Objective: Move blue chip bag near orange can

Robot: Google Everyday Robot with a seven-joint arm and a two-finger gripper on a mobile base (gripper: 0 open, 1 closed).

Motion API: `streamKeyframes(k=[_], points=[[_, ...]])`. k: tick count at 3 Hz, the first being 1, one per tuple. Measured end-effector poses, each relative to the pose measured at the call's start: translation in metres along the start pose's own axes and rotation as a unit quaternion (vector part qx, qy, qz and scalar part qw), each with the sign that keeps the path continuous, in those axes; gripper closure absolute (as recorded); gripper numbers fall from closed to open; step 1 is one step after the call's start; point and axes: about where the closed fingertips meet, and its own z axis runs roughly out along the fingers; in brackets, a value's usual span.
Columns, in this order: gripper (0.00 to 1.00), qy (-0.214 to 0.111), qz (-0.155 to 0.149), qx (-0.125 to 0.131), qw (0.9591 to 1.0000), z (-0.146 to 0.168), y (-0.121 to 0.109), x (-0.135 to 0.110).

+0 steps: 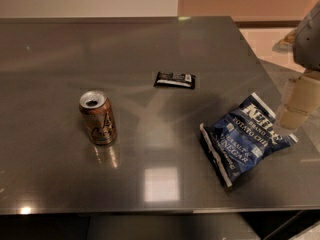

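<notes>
The blue chip bag (245,140) lies flat on the right side of the grey table (150,59), its white lettering facing up. The orange can (99,117) stands upright on the left side of the table, far from the bag, with its top opened. My gripper (296,108) comes in from the right edge of the view, just beside the bag's upper right corner and above the table. I cannot tell whether it touches the bag.
A small flat black wrapper (174,79) lies near the table's middle, behind and between the can and the bag. The table's front edge runs along the bottom of the view. The right edge is close to the bag.
</notes>
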Motion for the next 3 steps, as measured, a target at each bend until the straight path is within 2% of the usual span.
streamKeyframes(k=[2,3], points=[[0.00,-0.004,-0.005,-0.003,1.0000,0.001,0.000,-0.001],[0.00,-0.017,-0.026,-0.027,0.9992,0.017,0.005,0.000]])
